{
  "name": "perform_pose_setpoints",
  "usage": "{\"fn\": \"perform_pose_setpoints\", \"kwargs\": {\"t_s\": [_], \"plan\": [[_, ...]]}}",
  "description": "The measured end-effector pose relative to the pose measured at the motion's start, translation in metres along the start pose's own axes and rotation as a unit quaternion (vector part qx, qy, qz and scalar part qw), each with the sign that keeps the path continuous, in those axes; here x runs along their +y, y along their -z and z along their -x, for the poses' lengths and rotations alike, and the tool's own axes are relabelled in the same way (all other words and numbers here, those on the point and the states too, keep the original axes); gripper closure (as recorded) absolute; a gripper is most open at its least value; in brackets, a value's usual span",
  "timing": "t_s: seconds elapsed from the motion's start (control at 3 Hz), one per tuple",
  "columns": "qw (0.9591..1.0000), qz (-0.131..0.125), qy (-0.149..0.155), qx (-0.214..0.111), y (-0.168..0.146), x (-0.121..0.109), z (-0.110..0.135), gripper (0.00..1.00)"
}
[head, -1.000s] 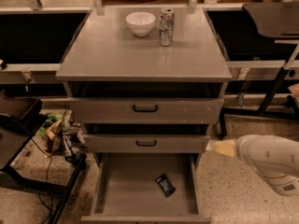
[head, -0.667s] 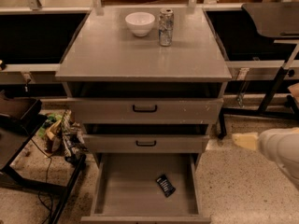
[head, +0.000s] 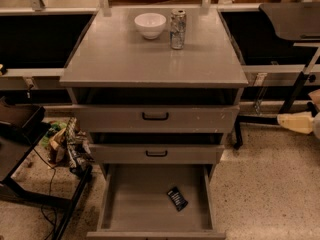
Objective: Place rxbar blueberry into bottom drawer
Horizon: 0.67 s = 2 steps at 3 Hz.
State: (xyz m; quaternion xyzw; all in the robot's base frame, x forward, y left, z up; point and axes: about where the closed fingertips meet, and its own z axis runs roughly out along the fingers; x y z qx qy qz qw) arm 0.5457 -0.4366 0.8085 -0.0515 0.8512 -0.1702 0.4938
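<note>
While the grey cabinet (head: 150, 59) fills your view, its bottom drawer (head: 130, 204) stands pulled out, its front cut off below. A white bowl (head: 150, 24) and a silver can (head: 177, 29) sit near the tabletop's back edge. The gripper (head: 297, 122) pokes in from the right, mostly cropped; you cannot tell whether it is open or closed. The rxbar blueberry (head: 177, 198) lies in the drawer's right half.

Single camera, set high in front of the cabinet (head: 150, 59), facing it and tilted down. It is mid-range, so the cabinet fits from its top to the open bottom drawer (head: 140, 199). The gripper (head: 295, 122) enters at the right frame edge at upper-drawer height, the cabinet left of it and the bottom drawer below-left, well apart.
</note>
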Motion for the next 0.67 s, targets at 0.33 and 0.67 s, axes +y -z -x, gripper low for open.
{"fn": "perform_pose_setpoints", "kwargs": {"t_s": [0.33, 0.67], "plan": [[0.9991, -0.014, 0.029, -0.028, 0.005, -0.012, 0.038, 0.0], [0.9975, -0.018, 0.037, -0.058, 0.022, -0.007, 0.076, 0.0]]}}
